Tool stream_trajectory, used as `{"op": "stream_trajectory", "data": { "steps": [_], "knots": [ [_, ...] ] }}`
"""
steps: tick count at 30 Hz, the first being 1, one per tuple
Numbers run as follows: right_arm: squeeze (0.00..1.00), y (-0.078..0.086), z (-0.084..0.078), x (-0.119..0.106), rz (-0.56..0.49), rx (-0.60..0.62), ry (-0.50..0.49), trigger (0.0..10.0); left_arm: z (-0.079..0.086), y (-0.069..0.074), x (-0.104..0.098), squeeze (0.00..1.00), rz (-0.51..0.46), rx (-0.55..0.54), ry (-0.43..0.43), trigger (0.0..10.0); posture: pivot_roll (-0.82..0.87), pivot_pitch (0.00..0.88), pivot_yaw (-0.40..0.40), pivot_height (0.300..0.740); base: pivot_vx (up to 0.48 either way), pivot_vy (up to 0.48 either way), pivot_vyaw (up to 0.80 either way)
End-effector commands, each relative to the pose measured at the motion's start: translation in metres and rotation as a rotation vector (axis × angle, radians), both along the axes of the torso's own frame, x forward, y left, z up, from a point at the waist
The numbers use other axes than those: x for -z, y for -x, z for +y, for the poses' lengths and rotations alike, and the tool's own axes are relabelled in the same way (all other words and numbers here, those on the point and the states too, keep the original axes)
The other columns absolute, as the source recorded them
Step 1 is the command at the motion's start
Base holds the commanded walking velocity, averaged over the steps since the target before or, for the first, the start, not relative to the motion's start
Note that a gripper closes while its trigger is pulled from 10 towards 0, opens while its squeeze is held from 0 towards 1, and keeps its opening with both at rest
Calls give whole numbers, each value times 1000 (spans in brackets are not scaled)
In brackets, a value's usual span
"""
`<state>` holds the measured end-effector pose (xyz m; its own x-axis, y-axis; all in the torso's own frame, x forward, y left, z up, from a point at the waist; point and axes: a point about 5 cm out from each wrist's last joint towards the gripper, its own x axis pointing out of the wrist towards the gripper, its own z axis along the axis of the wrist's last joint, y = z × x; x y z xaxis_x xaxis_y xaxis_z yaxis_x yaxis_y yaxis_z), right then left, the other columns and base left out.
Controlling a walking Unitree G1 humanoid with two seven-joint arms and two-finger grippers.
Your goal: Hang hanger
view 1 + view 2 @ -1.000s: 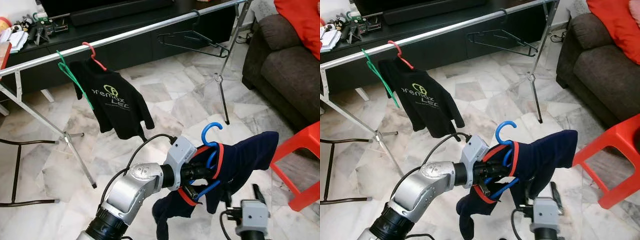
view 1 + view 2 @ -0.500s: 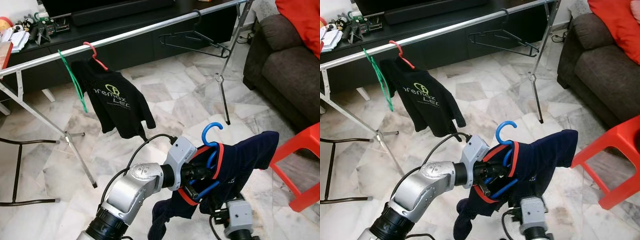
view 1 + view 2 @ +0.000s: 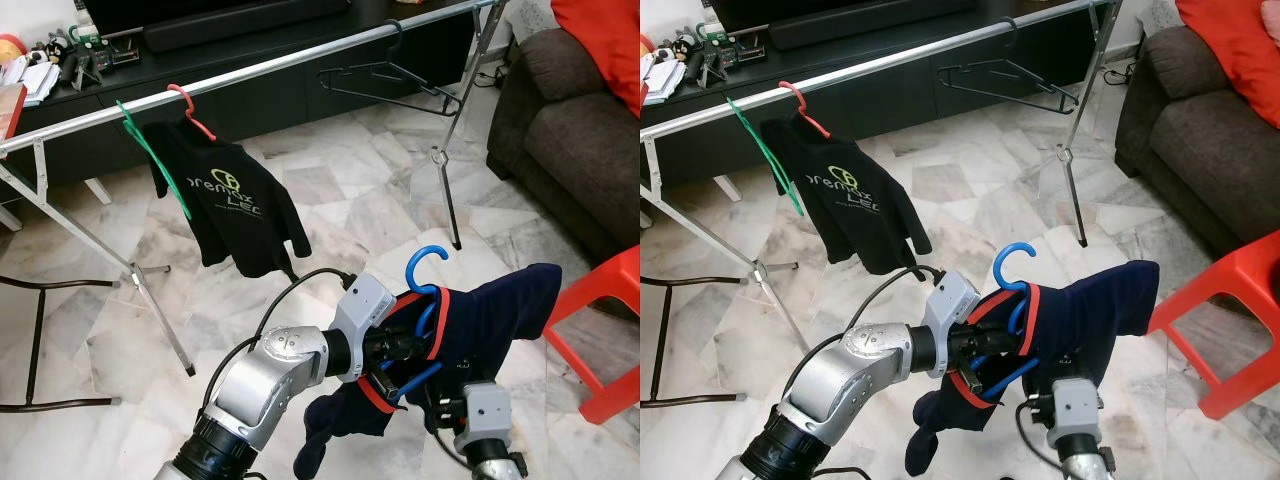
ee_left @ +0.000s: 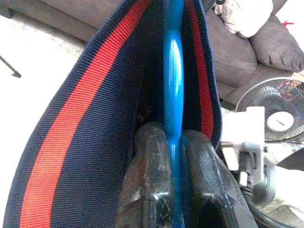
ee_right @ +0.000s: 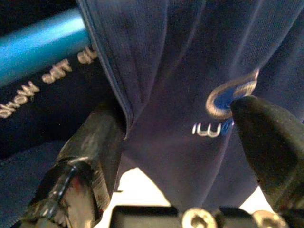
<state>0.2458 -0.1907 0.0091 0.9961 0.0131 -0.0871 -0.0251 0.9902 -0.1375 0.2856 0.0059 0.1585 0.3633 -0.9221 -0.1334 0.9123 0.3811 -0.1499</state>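
I see a white-and-grey marble tile floor (image 3: 350,215) under a long silver metal clothes rail (image 3: 250,72) that runs across the room on folding legs. To my right stand a dark grey fabric sofa (image 3: 575,130) and, nearer, a red plastic chair (image 3: 605,330). A black low cabinet (image 3: 250,95) stands behind the rail.

On the rail hangs a black T-shirt with a yellow-green logo (image 3: 232,205) on a red plastic hanger (image 3: 190,108). Just beside it hangs an empty green wire hanger (image 3: 150,160), and well along the rail toward the sofa an empty black hanger (image 3: 395,80).

The task item, a navy garment with red collar trim (image 3: 470,325) on a blue plastic hanger (image 3: 425,265), is held in front of me, below and well apart from the rail, its hook pointing up.

My left gripper (image 4: 172,175) reaches into the collar opening; its jaws are clamped narrow on the blue hanger bar, one black finger (image 4: 147,180) on each side, as the left wrist view shows.

My right gripper (image 5: 185,137) sits just beneath the garment. Its jaws stand wide, with navy fabric bearing a small logo lying between them, touching the finger (image 5: 97,142) on one side.
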Motion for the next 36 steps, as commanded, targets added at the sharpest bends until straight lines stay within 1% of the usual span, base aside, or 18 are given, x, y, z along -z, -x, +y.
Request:
{"op": "stream_trajectory", "data": {
  "steps": [1,7,10,11,12,13,17,18,19,22,23,25,26,28,29,30,33,36],
  "knots": [
    [0,6,1,9,40,9,-14,10000,-5,5,-8,0,-24,35,22,10000,-91,226,80,740,0,0,0],
    [0,2,0,5,7,18,-40,10000,-7,7,-7,0,-20,43,25,10000,-93,228,83,740,0,0,0],
    [0,0,1,0,-32,14,-4,10000,-8,8,-6,0,-18,47,26,10000,-96,226,84,740,0,0,0],
    [0,-1,2,-2,-60,18,10,10000,-8,8,-6,0,-18,48,26,10000,-96,226,84,740,0,0,0],
    [0,-1,1,-4,-83,38,14,10000,-9,9,-6,0,-18,49,26,10000,-96,224,84,740,0,0,0],
    [0,-1,1,-4,-83,38,14,10000,-9,9,-6,0,-18,49,26,10000,-96,224,84,740,0,0,0],
    [0,-5,-4,-12,-139,77,27,10000,-9,9,-6,0,-18,51,25,10000,-96,223,84,740,0,0,0],
    [0,-6,-5,-13,-145,94,37,10000,-9,9,-5,0,-18,51,24,10000,-96,223,84,740,0,0,0],
    [0,-6,-10,-14,-156,138,63,10000,-9,9,-5,0,-18,51,22,10000,-96,221,80,740,0,0,0],
    [0,-6,-13,-16,-163,176,79,10000,-9,9,-5,0,-18,51,21,10000,-95,221,80,740,0,0,0],
    [0,-8,-20,-20,-176,246,94,10000,-9,9,-5,0,-18,50,21,10000,-91,221,80,740,0,0,0],
    [0,-8,-20,-20,-176,246,94,10000,-9,9,-5,0,-18,50,21,10000,-91,221,80,740,0,0,0],
    [0,-9,-24,-25,-203,294,107,10000,-9,9,-5,0,-18,49,21,10000,-91,220,80,740,0,0,0],
    [0,-8,-26,-31,-238,330,121,10000,-8,9,-4,0,-19,49,18,10000,-91,220,80,740,0,0,0],
    [0,-7,-28,-36,-265,356,136,7882,-8,9,-4,0,-18,47,17,10000,-94,217,79,740,0,0,0],
    [0,-6,-28,-37,-273,362,139,0,-7,8,-4,0,-18,46,16,10000,-94,217,79,740,0,0,0],
    [0,-6,-27,-38,-281,366,139,0,-7,8,-3,0,-18,45,15,10000,-94,217,79,740,0,0,0],
    [0,-4,-22,-41,-294,359,141,0,-6,8,-2,0,-17,39,12,10000,-96,208,76,740,0,0,0]
  ]
}}
